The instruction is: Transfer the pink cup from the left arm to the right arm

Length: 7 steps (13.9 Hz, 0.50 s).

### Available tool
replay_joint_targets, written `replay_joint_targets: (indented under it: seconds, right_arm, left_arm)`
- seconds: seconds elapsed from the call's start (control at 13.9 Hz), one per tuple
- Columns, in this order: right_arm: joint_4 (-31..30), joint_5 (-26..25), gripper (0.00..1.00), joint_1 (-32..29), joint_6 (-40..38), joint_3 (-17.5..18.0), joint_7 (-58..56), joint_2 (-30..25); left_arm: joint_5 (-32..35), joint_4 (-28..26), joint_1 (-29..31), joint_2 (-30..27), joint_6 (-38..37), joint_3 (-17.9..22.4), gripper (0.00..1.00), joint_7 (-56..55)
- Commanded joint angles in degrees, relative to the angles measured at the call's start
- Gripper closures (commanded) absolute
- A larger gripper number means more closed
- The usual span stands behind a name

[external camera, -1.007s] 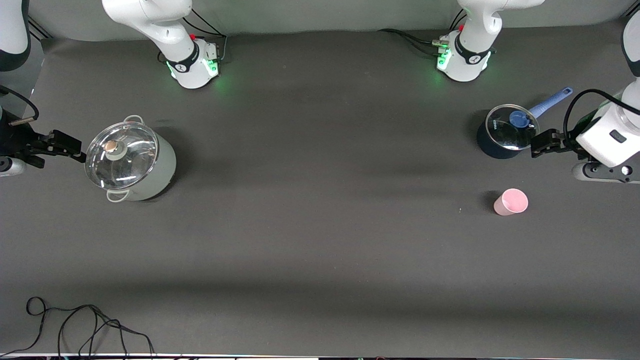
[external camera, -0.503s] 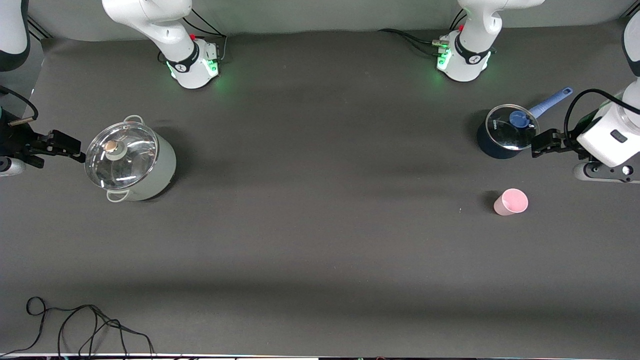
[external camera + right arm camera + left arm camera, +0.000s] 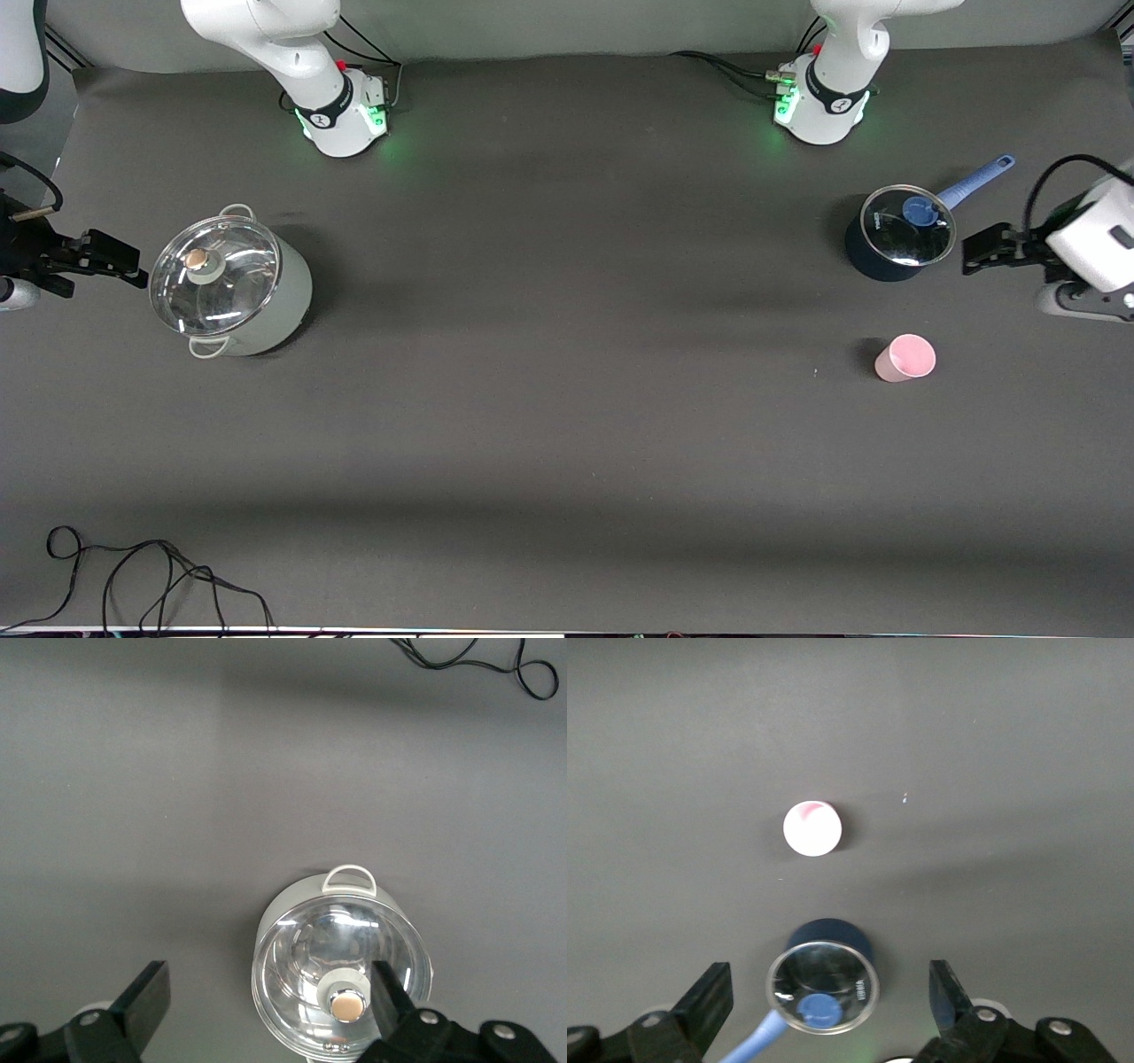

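Observation:
The pink cup (image 3: 905, 358) stands upright on the dark table, nearer to the front camera than the blue saucepan. It also shows in the left wrist view (image 3: 812, 829), apart from both fingers. My left gripper (image 3: 979, 248) is open and empty, up in the air beside the saucepan at the left arm's end of the table; in its own view (image 3: 830, 988) the saucepan lies below between the fingers. My right gripper (image 3: 124, 261) is open and empty, beside the large pot at the right arm's end, and shows in its wrist view (image 3: 268, 988).
A small dark-blue saucepan (image 3: 897, 235) with a glass lid and a blue handle stands at the left arm's end. A large pale pot (image 3: 232, 285) with a glass lid stands at the right arm's end. A black cable (image 3: 133, 576) lies at the near edge.
My left gripper has drawn away from the blue saucepan toward the left arm's end of the table. My right gripper has hardly moved. The cup has not moved.

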Motion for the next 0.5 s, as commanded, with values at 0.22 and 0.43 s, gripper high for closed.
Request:
replay_joint_targets:
  seconds: [0.22,0.43]
  right_arm:
    - [1.1,0.0,0.0,0.3,-1.5,-0.1,-1.3,-0.3]
    - [1.3,0.0,0.0,0.3,-1.5,-0.2,-1.2,-0.3]
  left_arm:
    - [-5.3,0.6,10.0,-1.5,0.7,0.2,0.02,27.1]
    - [-6.6,0.6,14.4,-1.1,1.4,0.2,0.02,38.8]
